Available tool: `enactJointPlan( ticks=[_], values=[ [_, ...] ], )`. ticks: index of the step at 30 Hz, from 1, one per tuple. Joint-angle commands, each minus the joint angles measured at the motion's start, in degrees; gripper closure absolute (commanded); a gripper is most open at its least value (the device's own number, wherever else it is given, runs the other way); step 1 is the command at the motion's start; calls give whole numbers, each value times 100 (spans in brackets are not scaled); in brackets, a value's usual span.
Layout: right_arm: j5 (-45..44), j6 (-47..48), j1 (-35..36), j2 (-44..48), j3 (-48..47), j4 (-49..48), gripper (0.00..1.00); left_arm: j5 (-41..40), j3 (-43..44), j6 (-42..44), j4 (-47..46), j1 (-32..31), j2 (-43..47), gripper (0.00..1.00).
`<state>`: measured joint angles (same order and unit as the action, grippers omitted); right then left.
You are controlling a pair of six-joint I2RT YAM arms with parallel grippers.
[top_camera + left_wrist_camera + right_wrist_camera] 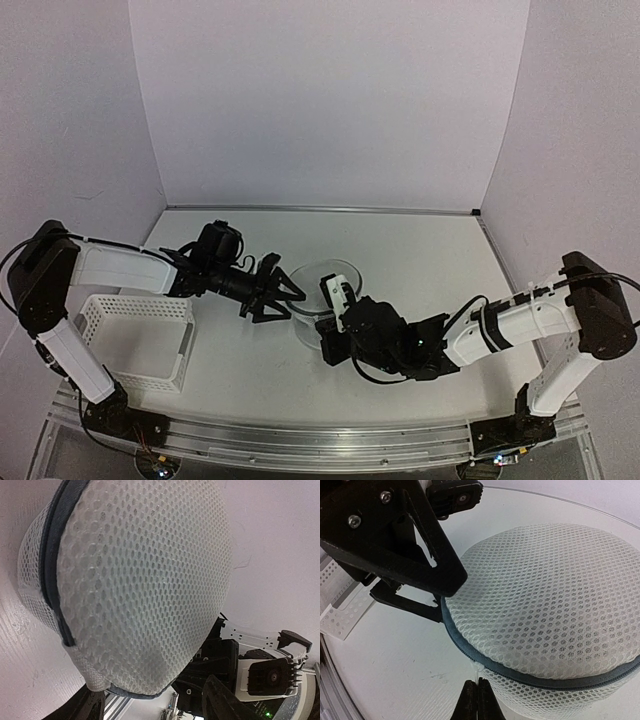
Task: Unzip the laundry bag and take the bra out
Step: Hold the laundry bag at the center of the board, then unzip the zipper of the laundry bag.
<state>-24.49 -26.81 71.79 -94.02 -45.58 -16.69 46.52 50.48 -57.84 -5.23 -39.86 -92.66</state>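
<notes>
The laundry bag point(555, 595), a round white mesh drum with a dark zipper band point(520, 672), sits mid-table point(345, 272). My right gripper point(477, 682) is shut on the small white zipper pull point(477, 672) at the bag's near side; it shows in the top view point(328, 318). My left gripper point(285, 293) is open, its fingers point(427, 555) standing over and beside the bag's left edge. In the left wrist view the bag point(140, 580) fills the frame, its edge between the spread fingers point(222, 700). The bra is not visible.
A white plastic lattice basket point(135, 335) stands at the near left of the table; its corner shows in the right wrist view point(337, 615). The right arm's black wrist point(225, 662) sits just right of the bag. White walls close in the back and sides.
</notes>
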Motion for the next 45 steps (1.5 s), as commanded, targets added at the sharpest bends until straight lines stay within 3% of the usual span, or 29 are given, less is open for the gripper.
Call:
enactJointPlan(
  ticks=[1,13,22,38,45],
  values=[
    [-77,-25,37,127,-5,-60,100,104,165,-195,-470,-52,-106,36],
    [-98,-9,37,311,180,-171,100,18,282,-356,-679,-84,-473,62],
    [-59,9,36,421,310,-271,100,32,425,-436,-728,-84,-610,99],
    [-705,130,0,1012,756,73,100,226,525,-246,-732,122,-480,100],
    [-829,349,-327,1314,970,208,100,457,532,-52,-673,160,-402,100]
  ],
)
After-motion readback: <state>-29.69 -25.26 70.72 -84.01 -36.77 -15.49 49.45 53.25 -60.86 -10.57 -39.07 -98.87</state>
